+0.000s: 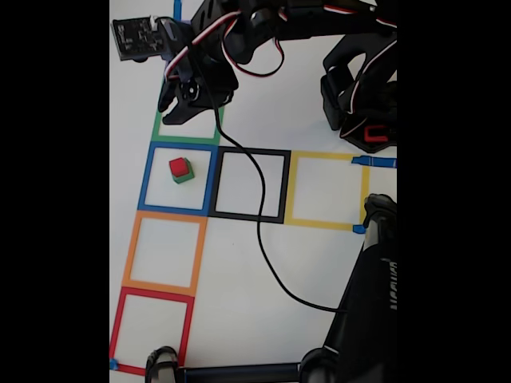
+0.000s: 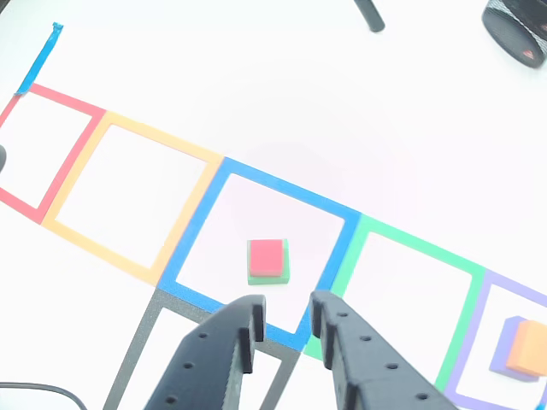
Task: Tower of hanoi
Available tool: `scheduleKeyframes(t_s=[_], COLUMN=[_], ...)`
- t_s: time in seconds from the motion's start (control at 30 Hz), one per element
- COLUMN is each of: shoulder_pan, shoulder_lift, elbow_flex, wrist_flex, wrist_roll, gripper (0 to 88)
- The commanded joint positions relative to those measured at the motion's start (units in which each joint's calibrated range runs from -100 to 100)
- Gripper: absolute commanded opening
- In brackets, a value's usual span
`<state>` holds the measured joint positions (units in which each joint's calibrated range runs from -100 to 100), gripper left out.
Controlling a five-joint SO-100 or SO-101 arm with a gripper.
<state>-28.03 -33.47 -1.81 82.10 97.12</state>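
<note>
Claw (image 2: pixel 285 329), lower centre of the other view: fingers parted by a narrow gap, nothing held. Red cube (image 2: pixel 266 254) sits on green cube (image 2: pixel 269 275), just above the fingertips, inside blue tape square (image 2: pixel 224 171). Orange cube (image 2: pixel 528 348) on purple cube (image 2: pixel 506 342), far right edge. Likely step: lift red off green; approx. centre the gap over red only, close high so green stays put. Fixed view: arm (image 1: pixel 239 32) reaches from upper right, claw (image 1: pixel 185 108) over green tape square (image 1: pixel 156 128).
</note>
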Motion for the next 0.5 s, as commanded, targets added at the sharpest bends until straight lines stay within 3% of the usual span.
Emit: scheduleKeyframes(t_s=[0.0,0.07,0.47], shoulder_pan=[6.8,11.8,39.0], shoulder_lift=[2.9,2.8,-2.0], elbow_flex=[-27.5,-30.0,-26.1], wrist_flex=[15.9,17.7,17.8], wrist_roll=[0.2,2.7,2.9], gripper=[1.2,1.2,1.2])
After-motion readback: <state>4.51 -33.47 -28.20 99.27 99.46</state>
